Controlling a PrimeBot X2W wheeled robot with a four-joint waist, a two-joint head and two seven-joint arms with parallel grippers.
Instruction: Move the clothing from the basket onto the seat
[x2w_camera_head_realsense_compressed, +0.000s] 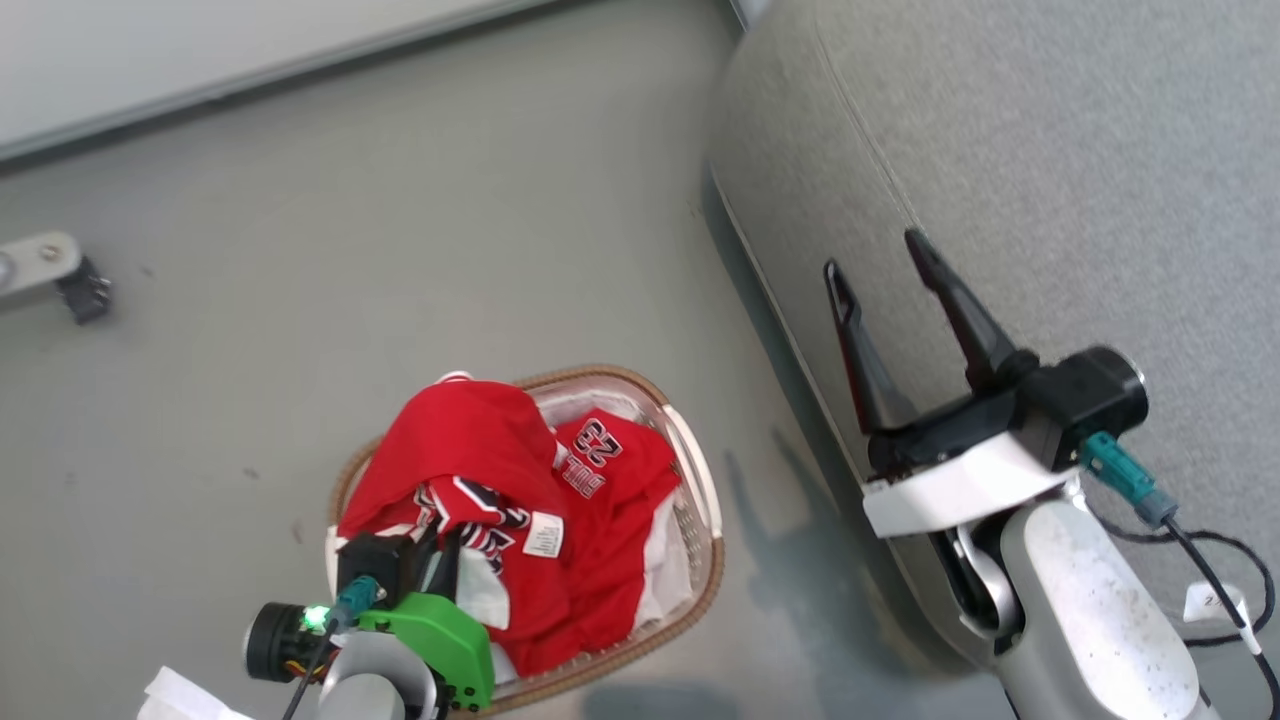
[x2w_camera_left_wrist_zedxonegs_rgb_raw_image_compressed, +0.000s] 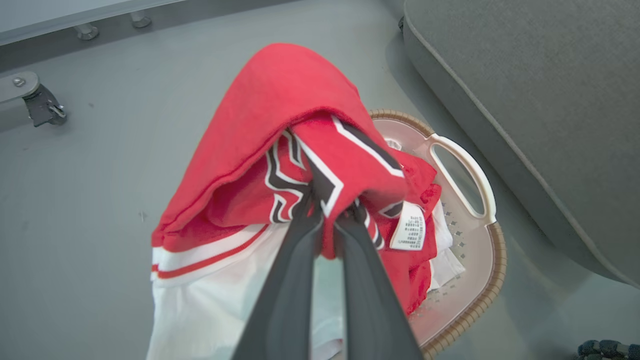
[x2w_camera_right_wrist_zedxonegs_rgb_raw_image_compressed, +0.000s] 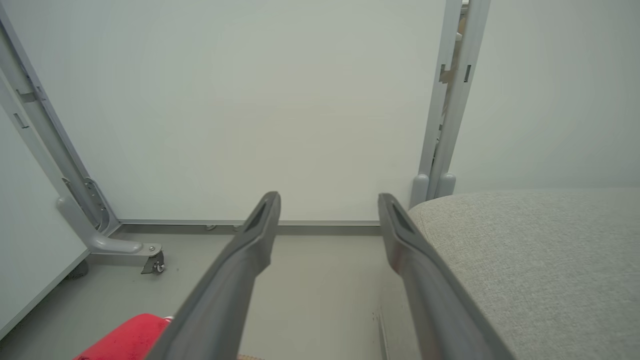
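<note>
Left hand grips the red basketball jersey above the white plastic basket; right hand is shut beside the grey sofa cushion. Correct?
No: the right hand is open, its fingers spread apart, as the right wrist view shows. The left hand does grip the red jersey.

right claw (x2w_camera_head_realsense_compressed: 871, 252): long dark fingers (x2w_camera_head_realsense_compressed: 965, 310) | wrist shell (x2w_camera_head_realsense_compressed: 960, 490): white | connector (x2w_camera_head_realsense_compressed: 1115, 468): teal, black cable (x2w_camera_head_realsense_compressed: 1215, 590) | left wrist cover (x2w_camera_head_realsense_compressed: 440, 640): green
</note>
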